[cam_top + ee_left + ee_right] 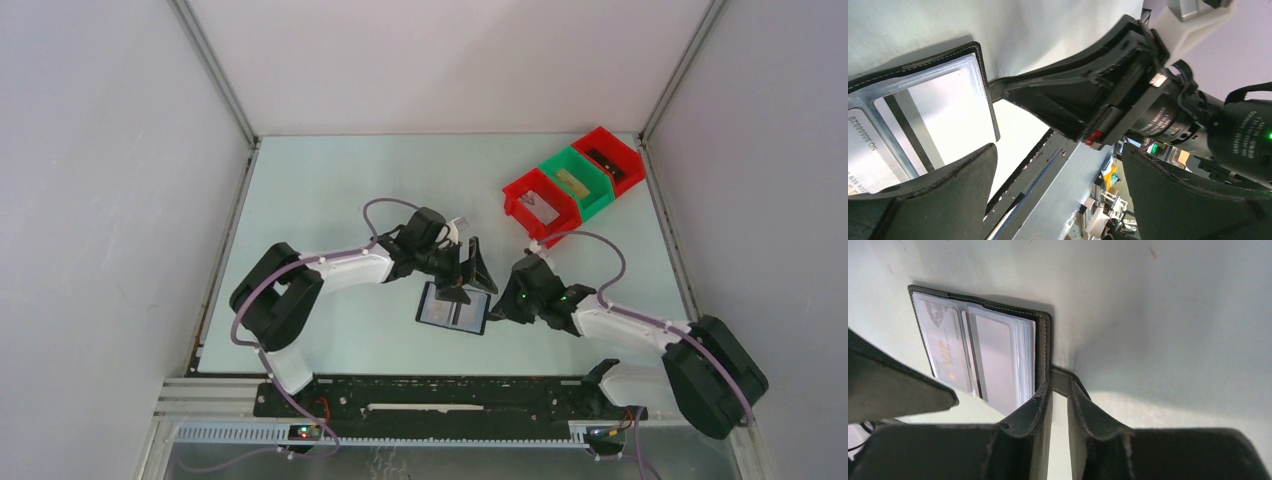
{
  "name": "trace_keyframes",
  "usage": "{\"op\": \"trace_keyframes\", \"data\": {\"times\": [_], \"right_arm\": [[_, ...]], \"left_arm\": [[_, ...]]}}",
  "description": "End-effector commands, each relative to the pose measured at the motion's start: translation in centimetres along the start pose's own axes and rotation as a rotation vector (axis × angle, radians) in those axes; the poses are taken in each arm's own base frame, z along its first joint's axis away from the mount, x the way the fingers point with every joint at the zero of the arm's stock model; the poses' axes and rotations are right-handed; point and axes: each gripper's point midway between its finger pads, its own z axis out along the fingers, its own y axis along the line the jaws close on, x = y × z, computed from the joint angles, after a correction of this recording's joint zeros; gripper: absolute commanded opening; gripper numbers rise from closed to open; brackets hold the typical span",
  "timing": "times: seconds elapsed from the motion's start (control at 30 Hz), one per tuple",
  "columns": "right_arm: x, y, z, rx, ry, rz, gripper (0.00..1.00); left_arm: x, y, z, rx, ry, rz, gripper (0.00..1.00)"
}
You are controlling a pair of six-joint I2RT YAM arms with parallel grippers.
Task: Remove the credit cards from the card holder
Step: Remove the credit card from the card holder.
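Black leather lies open on the table [330, 200]: the holder [453, 307] is spread flat, inner side up, between the two arms. We see the cards [995, 357] inside it, tucked under clear sleeves, one showing a dark stripe and one with printed lettering. None is out yet.

Our left gripper [470, 280] hangs just above the holder with its fingers spread wide and nothing between them. Our right gripper [1059, 392] sits at the holder's right edge, its fingers drawn close with a narrow gap, and the strap tab [1062, 381] lies right at their tips. We cannot tell whether the tab is pinched or merely sits between them.

Several things could go wrong from here, in our judgement. If the tab is not truly held, the holder has nothing to anchor it, and a pull on a card would drag the whole thing across the table. Even a firm pinch on the tab alone leaves the holder free to pivot or lift. The sleeves look snug and stacked, so a wide finger could catch plastic instead of a card edge, or fold the sleeves over. The two grippers are also very near each other, so a careless descent on the left risks a knock against the right.
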Motion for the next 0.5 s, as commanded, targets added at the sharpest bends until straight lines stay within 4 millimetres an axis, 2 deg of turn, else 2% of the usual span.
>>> {"op": "trace_keyframes", "data": {"times": [0.0,0.1,0.2,0.37,0.47], "right_arm": [[-0.9,-0.9,-1.9,-0.004,-0.049,0.035,0.26],[-1.9,-0.7,-3.3,-0.031,-0.094,0.032,0.28],[-2.0,0.9,-4.0,-0.113,-0.084,0.031,0.29],[-1.4,3.8,-3.5,-0.223,-0.027,0.034,0.28],[-1.2,5.2,-3.0,-0.262,-0.007,0.026,0.27]], "left_arm": [[-1.2,-1.2,-1.2,-0.009,-0.057,0.063,0.99],[-2.0,0.9,-2.7,-0.135,-0.119,0.055,0.99],[-2.6,3.0,-3.8,-0.206,-0.165,0.035,0.96],[-2.0,4.9,-3.9,-0.228,-0.141,0.005,0.92],[-1.6,5.1,-3.8,-0.214,-0.126,-0.002,0.91]]}}
